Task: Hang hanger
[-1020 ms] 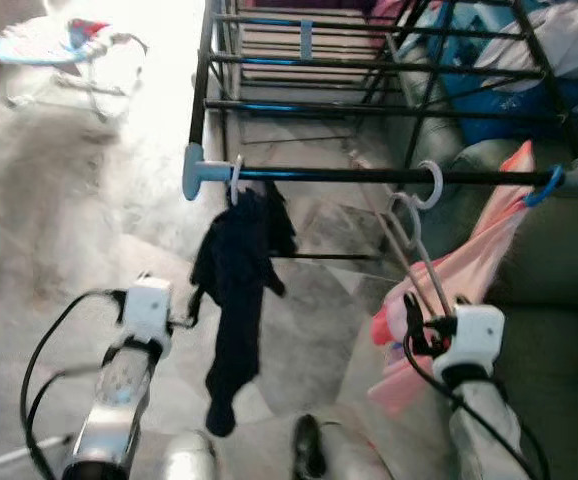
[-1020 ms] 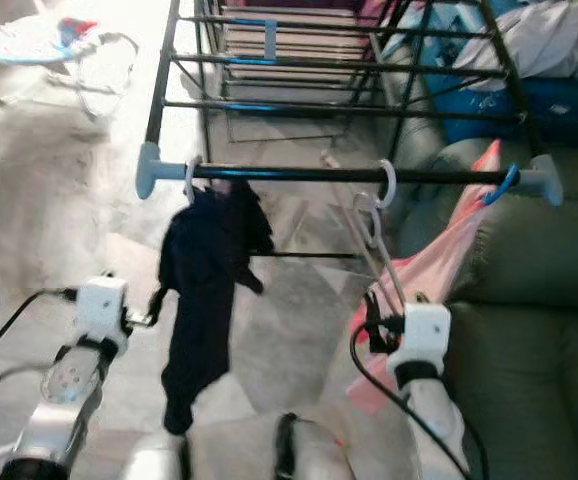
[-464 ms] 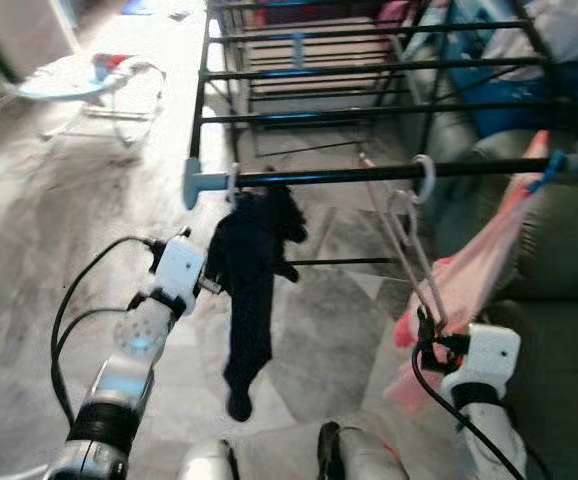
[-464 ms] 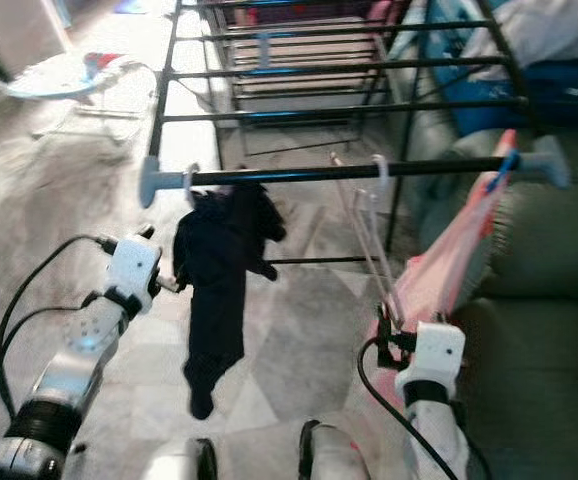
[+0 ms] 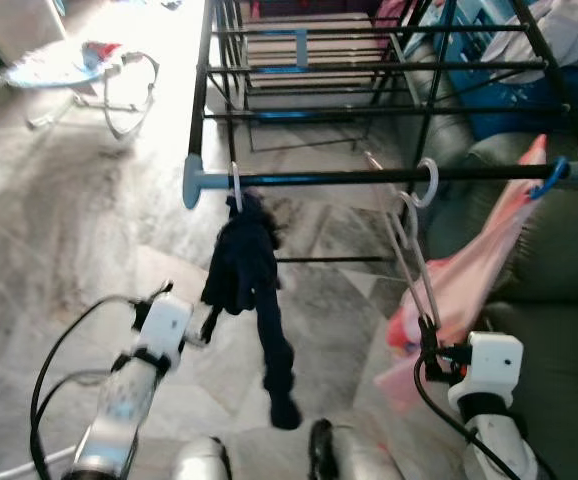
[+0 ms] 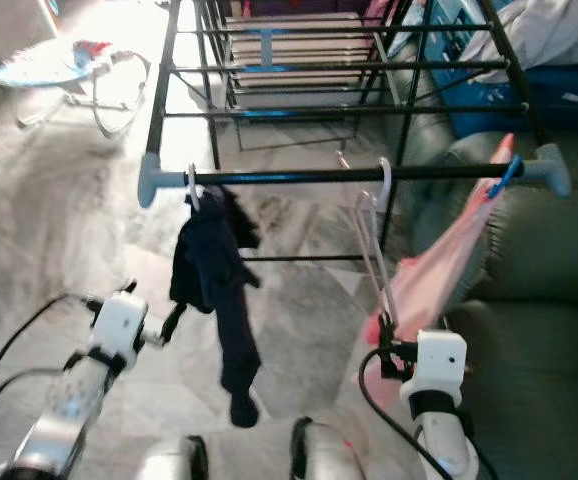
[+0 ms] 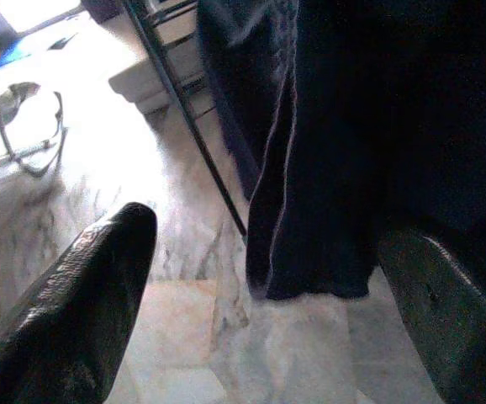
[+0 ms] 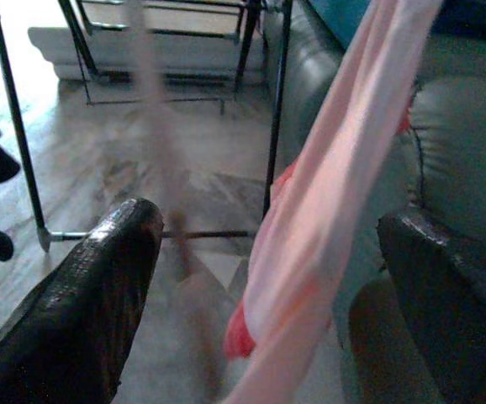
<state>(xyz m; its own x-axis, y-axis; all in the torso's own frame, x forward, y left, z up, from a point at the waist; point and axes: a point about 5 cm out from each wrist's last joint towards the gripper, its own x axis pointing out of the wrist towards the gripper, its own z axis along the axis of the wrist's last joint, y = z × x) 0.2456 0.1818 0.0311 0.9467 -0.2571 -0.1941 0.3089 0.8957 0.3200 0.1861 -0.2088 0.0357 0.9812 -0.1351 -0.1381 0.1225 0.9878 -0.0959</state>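
In front of me a rail (image 5: 349,178) runs left to right on the drying rack (image 5: 369,70). A garment (image 5: 249,290) hangs near its left end, a hanger (image 5: 414,250) hooks on right of the middle, and a cloth (image 5: 469,270) hangs at the right end. My left claw (image 5: 206,330) sits just left of the garment, my right claw (image 5: 427,345) below the hanger. A sofa (image 5: 559,300) lies to the right, and a bouncer seat (image 5: 79,70) far left on the floor (image 5: 59,230).

A thin pale wire hanger (image 5: 414,265) dangles from the black rail (image 5: 369,177) of the drying rack, its white hook (image 5: 428,183) looped over the bar. It hangs tilted, its lower end beside the pink garment (image 5: 469,270).
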